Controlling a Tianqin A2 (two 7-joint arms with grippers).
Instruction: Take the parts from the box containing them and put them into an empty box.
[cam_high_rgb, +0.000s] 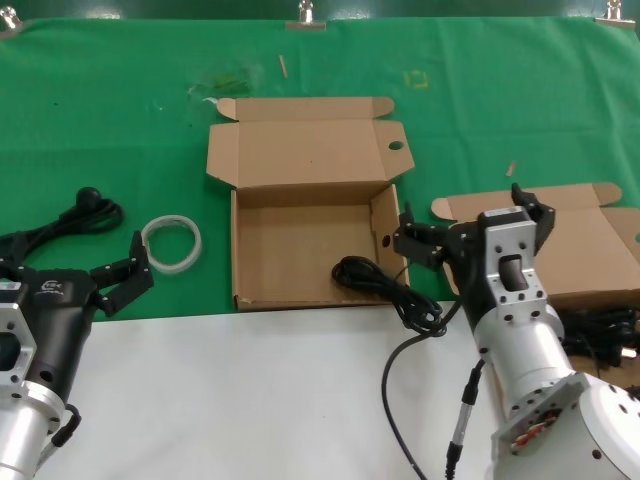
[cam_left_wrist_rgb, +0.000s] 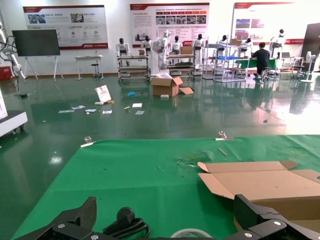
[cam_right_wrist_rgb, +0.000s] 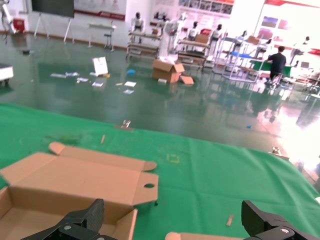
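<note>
The right end effector (cam_high_rgb: 470, 225) is spread apart, empty, above the box edge. Just below it a cord (cam_high_rgb: 385, 285) hangs half out of the empty box (cam_high_rgb: 300, 255); it may snag, probably. The left end effector (cam_high_rgb: 115, 280), apart, idles.

No legible text or labels.

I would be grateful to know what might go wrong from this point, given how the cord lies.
The black cord sits only partly in the holed box, trailing over its front edge; it could slide out. The right gripper, jaws open, hovers close and might snag it. Another cord lies on the cloth beside the left gripper.
</note>
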